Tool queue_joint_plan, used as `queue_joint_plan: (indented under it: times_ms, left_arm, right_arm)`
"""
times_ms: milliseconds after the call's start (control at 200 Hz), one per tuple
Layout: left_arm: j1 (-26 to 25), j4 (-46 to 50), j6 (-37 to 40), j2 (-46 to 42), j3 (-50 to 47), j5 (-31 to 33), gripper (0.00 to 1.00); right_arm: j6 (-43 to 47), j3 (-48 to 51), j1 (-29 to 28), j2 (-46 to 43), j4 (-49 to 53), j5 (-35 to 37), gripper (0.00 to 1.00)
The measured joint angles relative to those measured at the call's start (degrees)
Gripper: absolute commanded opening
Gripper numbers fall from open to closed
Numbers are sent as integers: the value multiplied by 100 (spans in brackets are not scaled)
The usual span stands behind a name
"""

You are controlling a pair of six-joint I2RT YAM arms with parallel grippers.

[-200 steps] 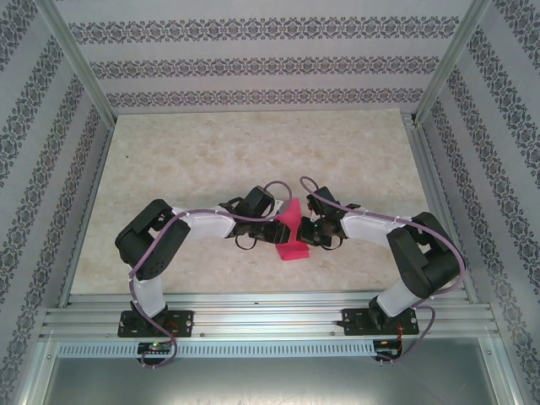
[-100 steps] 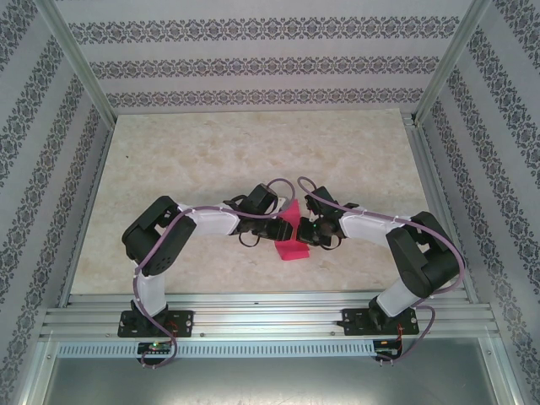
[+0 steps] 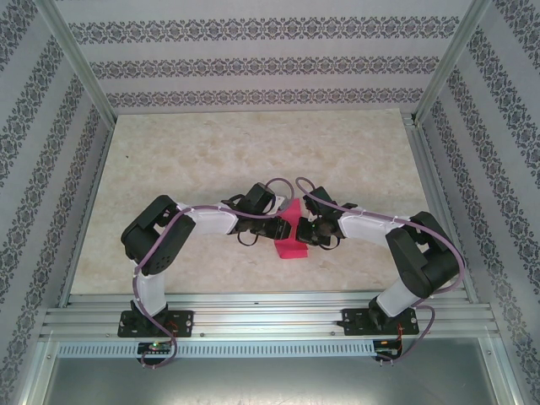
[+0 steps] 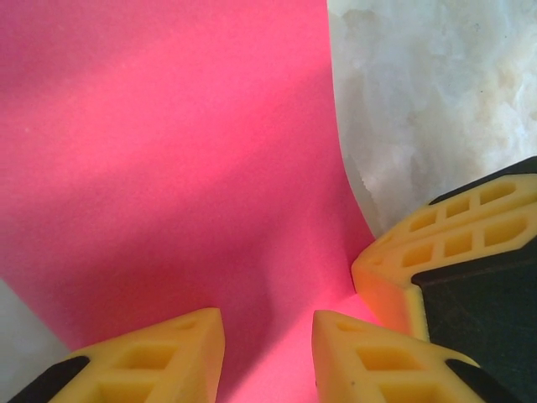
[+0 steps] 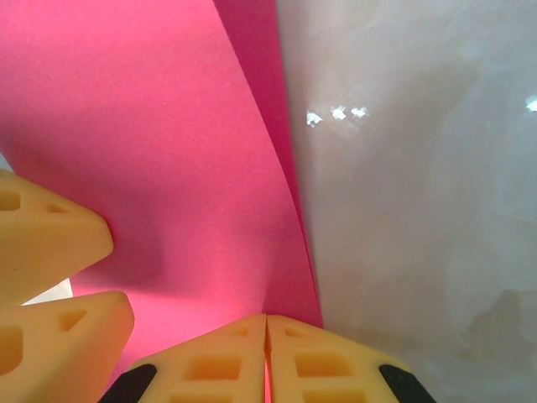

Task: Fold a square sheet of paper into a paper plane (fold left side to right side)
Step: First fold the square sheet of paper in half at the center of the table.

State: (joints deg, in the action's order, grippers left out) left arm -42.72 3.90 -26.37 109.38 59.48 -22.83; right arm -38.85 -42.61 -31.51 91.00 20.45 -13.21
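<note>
The square sheet of paper (image 3: 292, 238), bright pink, is bent up off the table between both grippers at the table's middle. My right gripper (image 5: 266, 332) is shut on the sheet's edge, with a pink sliver showing between its pressed yellow fingertips. The sheet (image 5: 151, 126) curves up and away from that pinch. My left gripper (image 4: 268, 353) stands open against the sheet (image 4: 168, 151), a clear gap between its two fingers and the paper lying behind them. From above, the left gripper (image 3: 272, 228) and right gripper (image 3: 306, 233) face each other across the sheet.
A finger of the right gripper (image 4: 428, 252) sits close beside my left fingers. Pale marbled table (image 3: 253, 152) lies bare behind the arms. Patterned walls and metal rails (image 3: 270, 314) enclose the table on all sides.
The left arm has shifted slightly to the right, closer to the paper. The sheet looks a little narrower and more upright from above. The right arm has hardly moved.
</note>
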Motion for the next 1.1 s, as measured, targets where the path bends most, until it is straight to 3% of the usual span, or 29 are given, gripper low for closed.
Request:
queue_joint_plan:
  times_ms: [390,914,1099]
  left_arm:
    - [170,321,240,72,317,603,40]
    - [260,321,280,424,767,535,40]
    - [549,284,282,306,662,614,34]
  right_arm:
    - [0,-4,-2,4,-9,35,9]
    - [0,-4,-2,4,-13,81,9]
    - [0,-4,-2,2,-11,96,9]
